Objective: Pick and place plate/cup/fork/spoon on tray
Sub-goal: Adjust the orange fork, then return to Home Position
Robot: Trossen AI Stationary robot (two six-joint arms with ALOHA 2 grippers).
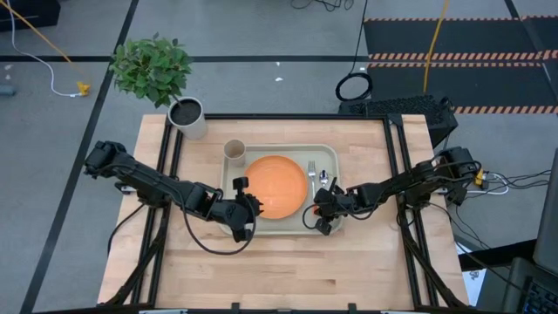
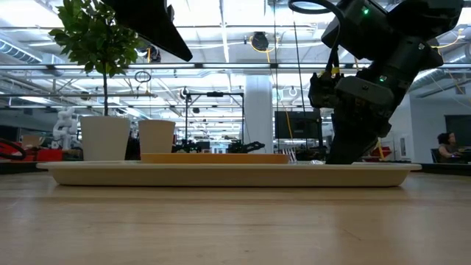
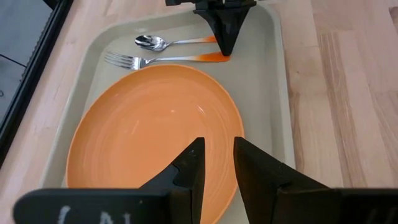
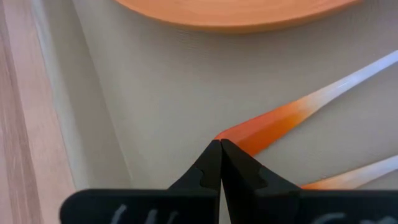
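Tray (image 1: 228,228): pale green-grey, centred on the wooden surface (image 1: 288,270), carrying all four items.
Plate (image 1: 275,185): orange, flat in the tray's middle; rigid, likely slick — best pinched at the rim.
Cup (image 1: 234,151): beige, upright in the tray's far left corner, just beside the plate; light, easy to tip.
Fork (image 3: 163,60): between plate and spoon, tines pointing to the tray's far edge, orange-red handle toward the near edge.
Spoon (image 3: 174,42): parallel to the fork, on the side away from the plate; thin, stiff, smooth metal lying flat — handle end the sensible place to take hold.
Right tool (image 4: 220,144): fingers pressed together with nothing between them, tips right at the end of the fork's orange handle; contact with the handle not certain.
Left tool (image 3: 217,155): fingers slightly parted, empty, poised over the plate's near-left rim.
Pot (image 1: 187,116): grey-white, with a plant, off the tray at the surface's far-left corner.
Progress: placement looks complete, judging by the layout.
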